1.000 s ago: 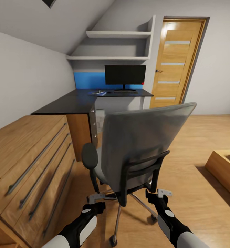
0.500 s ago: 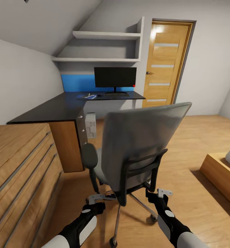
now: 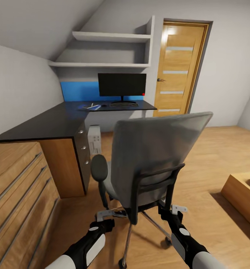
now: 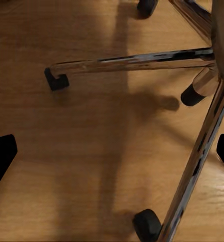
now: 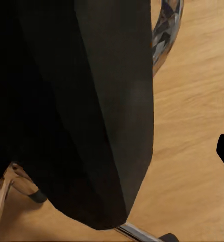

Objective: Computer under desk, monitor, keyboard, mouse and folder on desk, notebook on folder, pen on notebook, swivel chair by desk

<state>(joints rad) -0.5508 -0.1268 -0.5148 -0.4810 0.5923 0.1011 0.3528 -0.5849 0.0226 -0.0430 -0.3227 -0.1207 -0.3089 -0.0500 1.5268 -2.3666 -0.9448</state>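
I am pushing the swivel chair (image 3: 147, 164) toward the desk (image 3: 65, 116), with both arms low behind its backrest. The left gripper (image 3: 106, 216) is hovering just behind the chrome base; in the left wrist view its fingers (image 4: 1, 156) are standing wide apart over the bare wood floor (image 4: 91, 151), with nothing between them. The right gripper (image 3: 171, 210) is sitting by the black backrest frame (image 5: 91, 111), but I cannot tell whether its jaws are apart or together; one dark fingertip is poking in at the frame edge and the rest is hidden.

On the desk the monitor (image 3: 122, 85) is standing against the blue panel, the keyboard (image 3: 123, 105) is lying in front of it, and the blue folder (image 3: 89, 107) is beside that with something pale on top, too small to name. The computer (image 3: 94, 139) is standing under the desk. So the chair looks like the last step.

To do it well, I am judging that I should press evenly through the backrest frame, low down, so the seat does not spin on its swivel. I should steer for the gap beside the tower, keeping the castors (image 4: 147, 224) off the case and the black drawer cabinet (image 3: 82, 149).
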